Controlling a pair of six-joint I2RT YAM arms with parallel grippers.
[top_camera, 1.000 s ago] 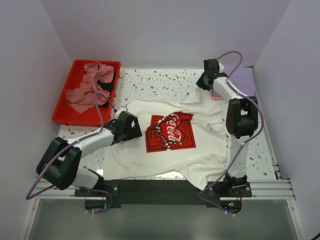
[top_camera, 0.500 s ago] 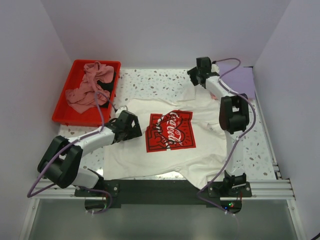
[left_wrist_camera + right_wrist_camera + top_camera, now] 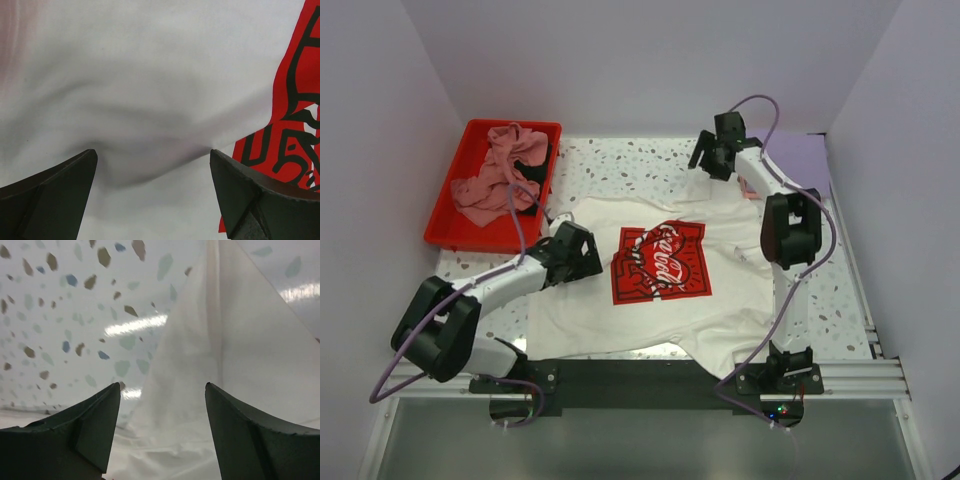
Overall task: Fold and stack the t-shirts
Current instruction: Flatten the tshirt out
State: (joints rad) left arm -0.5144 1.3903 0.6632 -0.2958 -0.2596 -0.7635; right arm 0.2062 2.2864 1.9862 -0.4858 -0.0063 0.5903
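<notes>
A white t-shirt (image 3: 575, 310) with a red Coca-Cola print (image 3: 660, 262) lies spread face up in the middle of the table. My left gripper (image 3: 588, 258) rests low over its left chest, open, with white cloth (image 3: 150, 75) and the edge of the print (image 3: 295, 115) between and beyond the fingers. My right gripper (image 3: 705, 160) hovers at the shirt's far right sleeve, open, holding nothing. Under it I see the sleeve (image 3: 225, 340) running out onto the speckled tabletop (image 3: 60, 315).
A red tray (image 3: 445, 225) at the back left holds crumpled dusty-pink t-shirts (image 3: 500, 170) and a bit of black cloth (image 3: 532, 165). A lavender t-shirt (image 3: 802, 160) lies at the back right, with a salmon-pink edge (image 3: 752, 188) beside it. White walls close in on three sides.
My right gripper has opened, let go of the white sleeve and shifted left along the far edge. The left arm has not moved.
</notes>
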